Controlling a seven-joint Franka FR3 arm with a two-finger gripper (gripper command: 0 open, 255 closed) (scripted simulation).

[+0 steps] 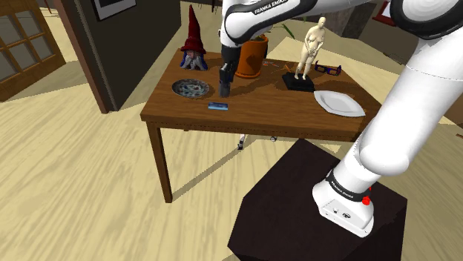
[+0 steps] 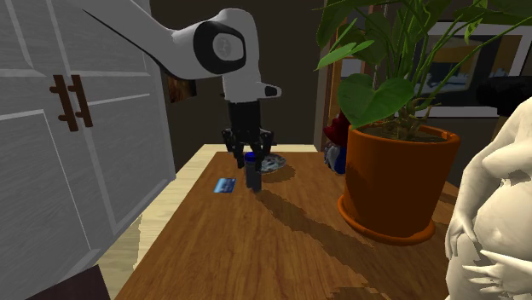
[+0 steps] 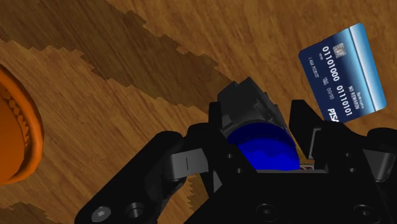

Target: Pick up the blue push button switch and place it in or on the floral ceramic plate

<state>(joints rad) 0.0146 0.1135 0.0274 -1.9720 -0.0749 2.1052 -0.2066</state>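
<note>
Seen close in the wrist view, the black two-finger gripper clasps the grey-bodied, blue-capped push button switch, which stands upright with its cap towards the palm.

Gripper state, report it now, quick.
Gripper: shut on the blue push button switch.

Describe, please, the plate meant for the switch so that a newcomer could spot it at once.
On the wooden table, find the red-hatted gnome. The plate lies just beside it; its dark patterned face sets it apart from the plain white plate.
</note>
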